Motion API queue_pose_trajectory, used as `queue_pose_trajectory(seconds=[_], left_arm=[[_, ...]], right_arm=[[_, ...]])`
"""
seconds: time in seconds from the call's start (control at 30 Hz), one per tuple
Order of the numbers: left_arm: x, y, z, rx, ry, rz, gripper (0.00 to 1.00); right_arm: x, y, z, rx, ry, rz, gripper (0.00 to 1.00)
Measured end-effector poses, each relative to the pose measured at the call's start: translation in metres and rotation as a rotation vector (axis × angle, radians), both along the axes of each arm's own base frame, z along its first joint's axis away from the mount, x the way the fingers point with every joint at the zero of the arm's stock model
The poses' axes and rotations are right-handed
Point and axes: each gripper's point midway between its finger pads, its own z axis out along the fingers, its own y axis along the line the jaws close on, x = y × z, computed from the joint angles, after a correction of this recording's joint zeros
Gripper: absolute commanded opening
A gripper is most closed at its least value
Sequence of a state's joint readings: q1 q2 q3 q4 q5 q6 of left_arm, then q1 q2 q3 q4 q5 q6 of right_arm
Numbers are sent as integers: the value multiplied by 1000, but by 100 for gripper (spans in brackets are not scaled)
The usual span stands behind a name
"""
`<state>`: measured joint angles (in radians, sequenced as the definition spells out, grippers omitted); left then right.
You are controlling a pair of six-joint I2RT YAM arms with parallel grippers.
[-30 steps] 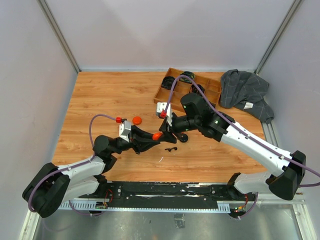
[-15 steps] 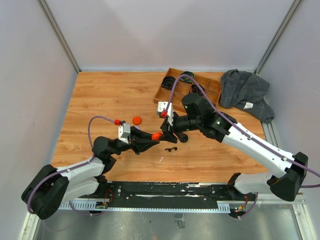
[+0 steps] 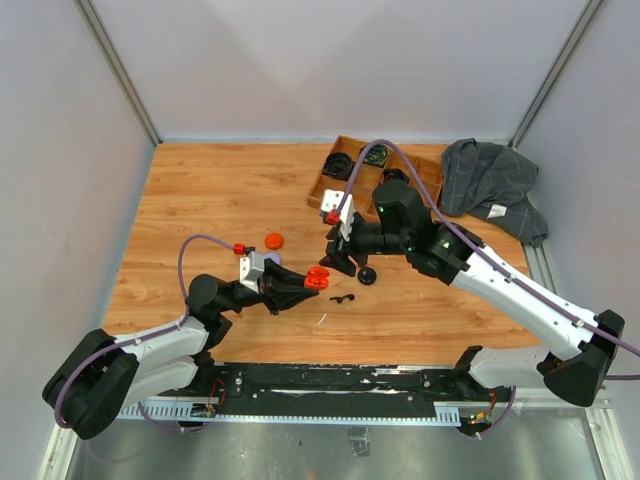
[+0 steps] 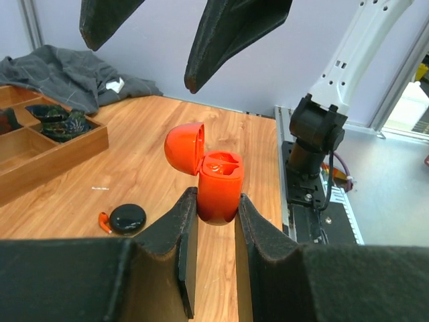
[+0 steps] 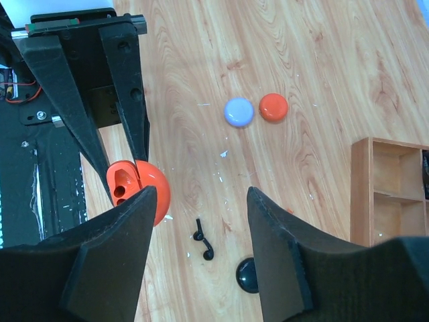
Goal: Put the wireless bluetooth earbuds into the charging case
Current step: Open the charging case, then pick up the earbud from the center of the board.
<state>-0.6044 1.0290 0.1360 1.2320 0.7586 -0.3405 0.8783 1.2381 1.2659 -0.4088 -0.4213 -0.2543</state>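
Note:
My left gripper [image 3: 305,284] is shut on an open orange charging case [image 3: 317,281] and holds it above the table, lid hinged back. The case also shows in the left wrist view [image 4: 220,184] and the right wrist view [image 5: 137,191]. My right gripper [image 3: 344,260] is open and empty, just beyond and above the case [image 5: 201,194]. Two black earbuds [image 5: 204,241] lie together on the wood below it, also seen from the top [image 3: 343,299]. An orange earbud [image 4: 104,221] lies against a black round case [image 4: 127,218].
The black round case [image 3: 367,276] lies under the right wrist. A lilac round case [image 5: 238,112] and an orange one [image 5: 273,107] lie side by side. A wooden tray [image 3: 322,186] with coiled cables stands at the back, a grey cloth [image 3: 490,185] to its right.
My right gripper has drawn back and up from the orange case, which it was touching a second ago. My left gripper has lowered slightly, still holding the case.

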Motion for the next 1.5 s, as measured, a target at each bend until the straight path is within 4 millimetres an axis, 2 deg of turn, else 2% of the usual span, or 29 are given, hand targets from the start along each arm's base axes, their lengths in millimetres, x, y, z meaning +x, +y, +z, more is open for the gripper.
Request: queue_pose_trajectory(seconds=[0.23,0.33,0.43,0.57,0.8,1.0,1.17,1.5], left_arm=[[17,2,-12,27,58,85,0],[29,5,-19,39,89,145,0],[43,12,-25,46,115,212,0],[64,25,-36,52,156,315,0],[76,39,-54,61,199,413,0],[82,49,-56,57,185,486,0],[86,56,-61,63,189,532,0],[86,53,-76,100,219,523,0]], right_arm=[[12,-5,-4,-20,-5,-76,66],[25,-8,-14,-50,10,-139,67],[42,-11,-32,-94,44,-217,68],[70,-22,-66,-170,106,-362,69],[102,-38,-118,-265,216,-606,69],[116,-40,-158,-302,293,-764,70],[128,-35,-177,-285,317,-842,67],[143,-33,-223,-326,335,-935,63]])
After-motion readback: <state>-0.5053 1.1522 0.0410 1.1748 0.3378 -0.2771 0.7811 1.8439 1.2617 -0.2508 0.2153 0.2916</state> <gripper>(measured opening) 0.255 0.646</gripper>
